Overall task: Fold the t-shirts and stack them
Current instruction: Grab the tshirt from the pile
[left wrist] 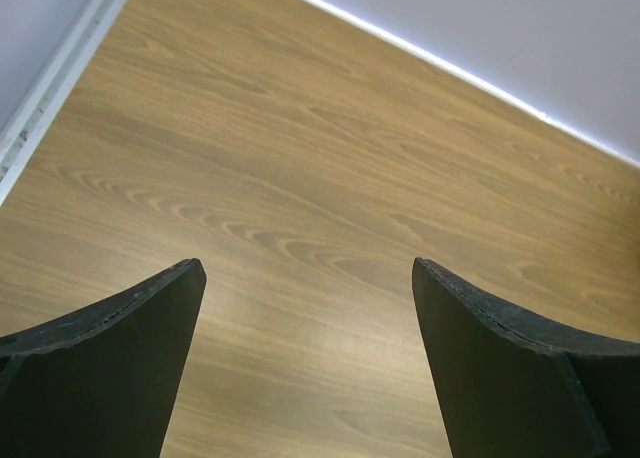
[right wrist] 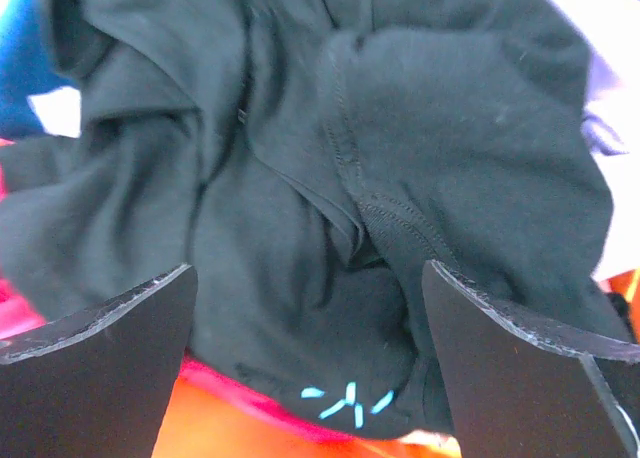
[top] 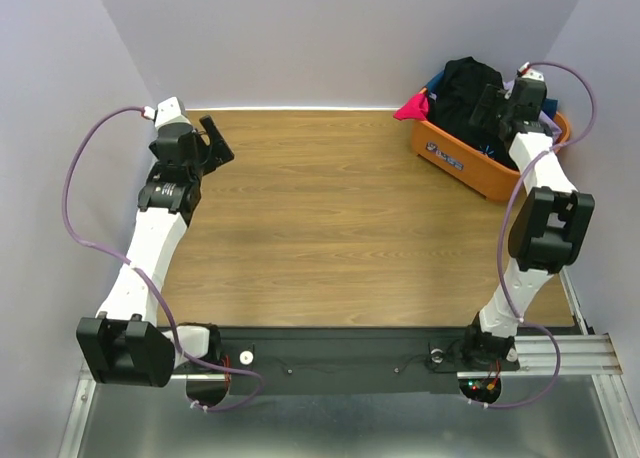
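The left end effector [left wrist: 305, 268] hangs over the bare wood-grain counter [top: 330, 228] near its far left corner, jaws spread wide and holding nothing. Farther back on the right, the right end effector [right wrist: 310, 268] hovers close over the crumpled black t-shirt [right wrist: 300, 168], jaws wide apart and gripping nothing. Whether its fingertips touch the cloth cannot be told. That shirt tops the pile in one orange plastic basket [top: 470, 163]. Counted there: one black t-shirt, one pink-red t-shirt [top: 413, 106], one teal-blue t-shirt [right wrist: 18, 68] and one pale lavender t-shirt [right wrist: 600, 78].
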